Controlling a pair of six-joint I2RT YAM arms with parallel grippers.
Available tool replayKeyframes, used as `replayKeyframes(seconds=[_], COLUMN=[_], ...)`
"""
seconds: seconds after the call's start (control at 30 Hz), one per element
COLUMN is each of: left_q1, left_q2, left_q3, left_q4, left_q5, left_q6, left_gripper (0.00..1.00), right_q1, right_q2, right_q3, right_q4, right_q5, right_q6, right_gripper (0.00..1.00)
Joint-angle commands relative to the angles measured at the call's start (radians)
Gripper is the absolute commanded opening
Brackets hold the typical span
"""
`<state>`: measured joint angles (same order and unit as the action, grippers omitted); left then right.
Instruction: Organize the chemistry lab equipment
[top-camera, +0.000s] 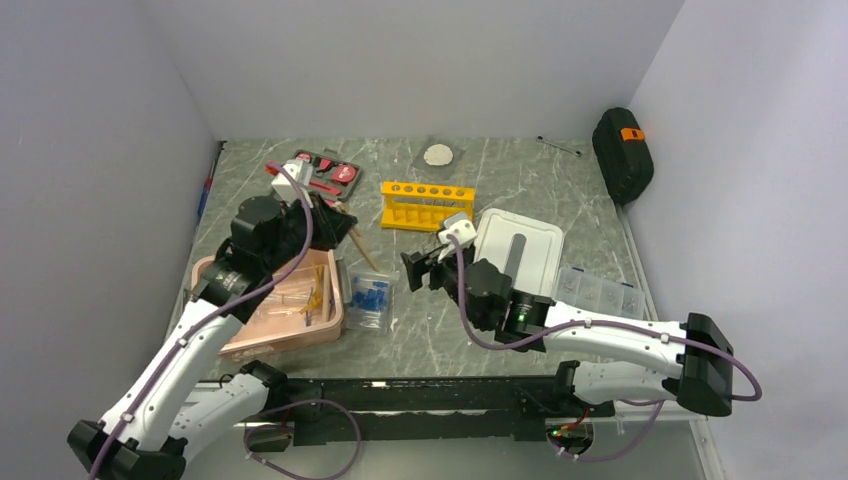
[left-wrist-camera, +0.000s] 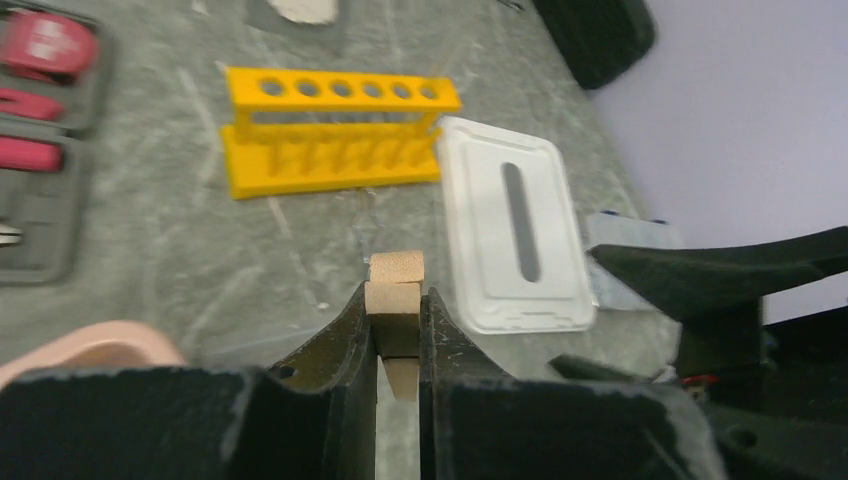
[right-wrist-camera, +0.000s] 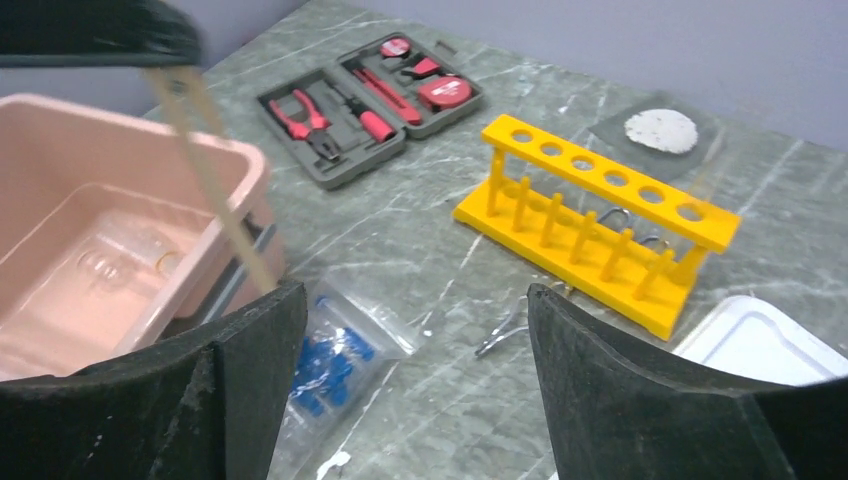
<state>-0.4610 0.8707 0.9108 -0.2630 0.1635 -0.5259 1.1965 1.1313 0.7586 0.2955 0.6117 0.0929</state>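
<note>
My left gripper (top-camera: 325, 215) is shut on a tan wooden clamp (left-wrist-camera: 395, 285) and holds it above the far right corner of the pink bin (top-camera: 225, 345). The clamp hangs as a thin tan stick in the right wrist view (right-wrist-camera: 210, 180). My right gripper (top-camera: 425, 268) is open and empty, high over the table between the bag of blue-capped tubes (top-camera: 368, 297) and the yellow test-tube rack (top-camera: 425, 205). The bag (right-wrist-camera: 335, 365) lies by its left finger. Tan sticks (top-camera: 305, 298) lie in the bin. I see no blue-framed glasses.
A red-and-black tool kit (top-camera: 320, 172) lies at the back left. A white lid (top-camera: 520, 250) and a clear compartmented box (top-camera: 600, 290) lie on the right. A black case (top-camera: 622, 155) leans on the right wall. A small metal clip (right-wrist-camera: 505, 330) lies before the rack.
</note>
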Motion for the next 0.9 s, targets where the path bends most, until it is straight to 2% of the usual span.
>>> replayKeyframes(seconds=[0.0,0.13,0.27,0.4,0.57,0.87], left_q1=[0.113,0.307,0.395,0.397,0.398,0.398], left_q2=[-0.013,0.01,0.066,0.144,0.163,0.224], left_q3=[0.127,0.198,0.243,0.228,0.178,0.093], left_q4=[-0.255,-0.44,-0.549,-0.605,-0.596,-0.558], left_q5=[-0.054,0.039,0.099,0.106,0.021,0.075], left_q6=[0.164,0.245,0.318,0.345,0.344,0.334], left_gripper=[0.0,0.0,0.0,0.0,0.0,0.0], right_q1=[-0.073,-0.17,-0.229,-0.242,-0.249,-0.259], right_q2=[-0.064,-0.114,-0.143,-0.151,-0.168,-0.16], right_q3=[-0.032,-0.074,-0.105,-0.109,-0.134,-0.139], right_q4=[-0.019,-0.055,-0.079,-0.107,-0.111,-0.117], right_q5=[0.02,-0.057,-0.085,-0.08,-0.075,-0.077], right_q6=[0.066,0.135,0.162,0.167,0.175,0.178], right_gripper=[0.84,0.84,0.85,0.85,0.85,0.85])
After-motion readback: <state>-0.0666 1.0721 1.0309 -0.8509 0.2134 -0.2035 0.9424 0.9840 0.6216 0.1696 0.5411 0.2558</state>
